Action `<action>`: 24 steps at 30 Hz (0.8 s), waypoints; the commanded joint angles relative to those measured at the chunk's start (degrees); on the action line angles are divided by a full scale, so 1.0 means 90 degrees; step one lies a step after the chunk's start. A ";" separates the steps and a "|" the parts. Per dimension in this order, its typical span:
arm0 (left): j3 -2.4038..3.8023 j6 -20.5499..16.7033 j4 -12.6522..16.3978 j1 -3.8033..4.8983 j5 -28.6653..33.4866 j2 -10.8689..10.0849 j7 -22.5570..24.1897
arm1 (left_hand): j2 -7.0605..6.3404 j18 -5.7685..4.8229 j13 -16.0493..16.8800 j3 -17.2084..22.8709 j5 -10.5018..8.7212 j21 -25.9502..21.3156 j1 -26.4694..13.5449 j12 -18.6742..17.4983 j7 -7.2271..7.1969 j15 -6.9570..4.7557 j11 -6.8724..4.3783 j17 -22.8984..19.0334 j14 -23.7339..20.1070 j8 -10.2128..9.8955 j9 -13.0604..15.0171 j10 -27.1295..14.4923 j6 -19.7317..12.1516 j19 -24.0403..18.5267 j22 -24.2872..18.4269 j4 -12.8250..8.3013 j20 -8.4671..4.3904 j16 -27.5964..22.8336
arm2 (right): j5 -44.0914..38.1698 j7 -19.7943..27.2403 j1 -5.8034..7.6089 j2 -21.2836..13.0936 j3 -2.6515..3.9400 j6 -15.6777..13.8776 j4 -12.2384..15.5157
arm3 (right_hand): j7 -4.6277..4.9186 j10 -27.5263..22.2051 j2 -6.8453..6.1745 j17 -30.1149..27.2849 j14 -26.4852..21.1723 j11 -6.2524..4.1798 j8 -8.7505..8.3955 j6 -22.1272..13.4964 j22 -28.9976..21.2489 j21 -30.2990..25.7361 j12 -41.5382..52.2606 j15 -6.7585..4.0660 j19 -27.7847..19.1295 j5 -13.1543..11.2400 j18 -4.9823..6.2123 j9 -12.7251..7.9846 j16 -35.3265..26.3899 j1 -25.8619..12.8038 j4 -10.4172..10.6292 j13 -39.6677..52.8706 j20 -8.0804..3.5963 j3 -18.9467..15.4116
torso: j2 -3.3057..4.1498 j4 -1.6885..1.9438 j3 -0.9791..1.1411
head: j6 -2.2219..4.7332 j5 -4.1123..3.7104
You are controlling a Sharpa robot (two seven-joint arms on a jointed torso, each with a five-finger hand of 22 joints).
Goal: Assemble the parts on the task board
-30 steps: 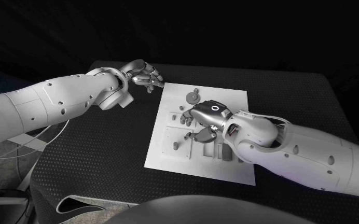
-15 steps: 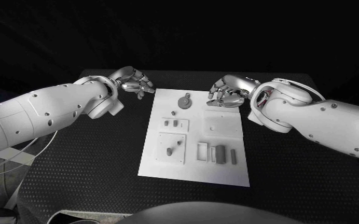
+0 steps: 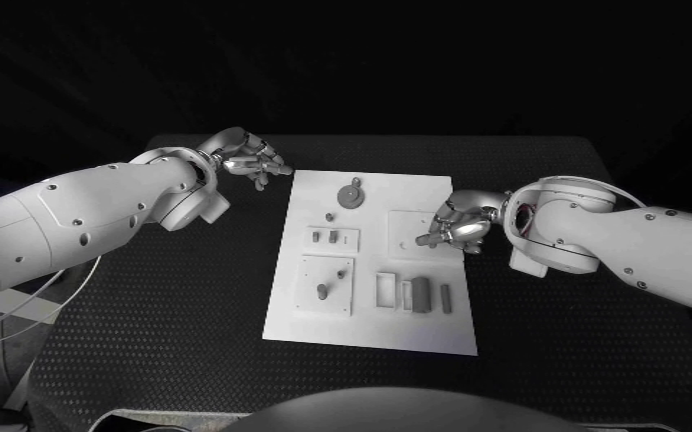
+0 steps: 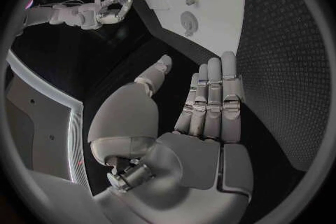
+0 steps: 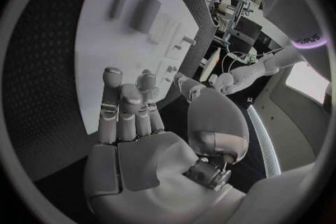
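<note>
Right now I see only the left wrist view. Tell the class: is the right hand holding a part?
Observer: No. The right wrist view shows the right hand with an empty palm and its fingers partly curled.
Operator: Where is it on the task board?
Observer: In the head view it is at the right edge of the task board, about halfway along.
Operator: And where is my left hand?
Observer: The left hand is off the board's far left corner, over the black table.
</note>
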 commanded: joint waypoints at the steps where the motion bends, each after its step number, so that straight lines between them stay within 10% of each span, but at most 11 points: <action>1: 0.0004 -0.0031 0.0003 0.0006 0.0179 0.0020 0.0161 | -0.0200 0.0344 0.0004 -0.0144 -0.0003 -0.0023 -0.0356 0.0024 0.0022 -0.0009 -0.0003 0.0020 0.0038 -0.0001 -0.0010 0.0012 -0.0016 0.0000 -0.0021 0.0172 -0.0006 -0.0030 | 0.0496 -0.0816 -0.0001 -0.0078 -0.0049 0.0978 0.0092 | -0.0012 0.0052 0.0038 0.0074 0.0080 -0.0042 -0.0006 0.0041 0.0155 0.0073 0.0080 -0.0056 0.0060 -0.0011 0.0205 0.0014 0.0117 -0.0107 0.0060 0.0041 -0.0052 -0.0069 | 0.0005 0.0008 -0.0016 | 0.0011 -0.0070; 12: 0.0001 -0.0037 -0.0027 0.0004 0.0308 0.0017 0.0197 | -0.0402 0.0376 0.0005 0.0158 0.0003 -0.0078 -0.0531 0.0022 0.0020 -0.0029 -0.0016 0.0116 0.0063 0.0012 0.0003 0.0027 -0.0042 0.0055 -0.0054 0.0599 -0.0012 -0.0079 | 0.0327 -0.0908 -0.0007 -0.0151 -0.0368 0.0770 0.0243 | 0.0001 0.0038 -0.0125 0.0164 0.0041 -0.0031 -0.0094 -0.0006 0.0148 0.0158 0.0143 -0.0047 0.0037 -0.0010 0.0205 0.0014 0.0194 -0.0108 0.0069 0.0071 -0.0108 -0.0156 | -0.0009 -0.0001 -0.0009 | -0.0088 -0.0151; 24: -0.0002 -0.0006 -0.0047 0.0004 0.0313 0.0032 0.0196 | -0.0600 0.0384 0.0005 0.0426 0.0005 -0.0121 -0.0675 0.0022 0.0010 -0.0028 -0.0015 0.0227 0.0062 0.0048 0.0035 0.0018 -0.0046 0.0057 -0.0036 0.1187 -0.0011 -0.0139 | 0.0463 -0.1025 -0.0167 0.0058 -0.0420 0.0469 0.0219 | 0.0007 0.0060 -0.0050 0.0215 0.0044 -0.0024 -0.0160 0.0051 0.0145 0.0241 0.0202 -0.0036 0.0014 0.0262 0.0205 0.0004 0.0239 -0.0047 0.0071 0.0071 -0.0091 -0.0080 | 0.0006 0.0010 -0.0012 | -0.0055 -0.0185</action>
